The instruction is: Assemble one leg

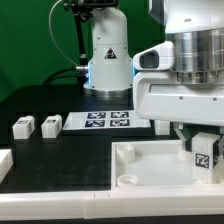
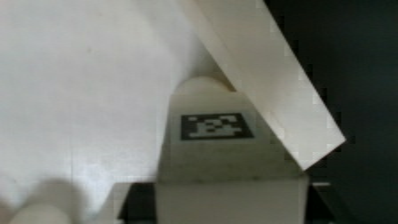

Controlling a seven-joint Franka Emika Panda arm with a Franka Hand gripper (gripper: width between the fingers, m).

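My gripper [image 1: 203,138] is shut on a leg [image 1: 203,154], a small white block with a black-and-white tag. It holds the leg upright inside the large white tray-like piece [image 1: 140,160], near that piece's corner at the exterior view's right. In the wrist view the leg [image 2: 217,130] stands between the dark fingers [image 2: 143,200] of my gripper [image 2: 217,200], its far end against the tray's raised rim [image 2: 267,70]. I cannot tell whether the leg's lower end touches the tray. Two more legs [image 1: 22,127] [image 1: 50,124] lie on the black table at the exterior view's left.
The marker board [image 1: 108,120] lies behind the tray, in front of the robot base [image 1: 108,60]. A round socket [image 1: 127,181] shows in the tray's near corner. Another white piece [image 1: 4,160] sits at the exterior view's left edge.
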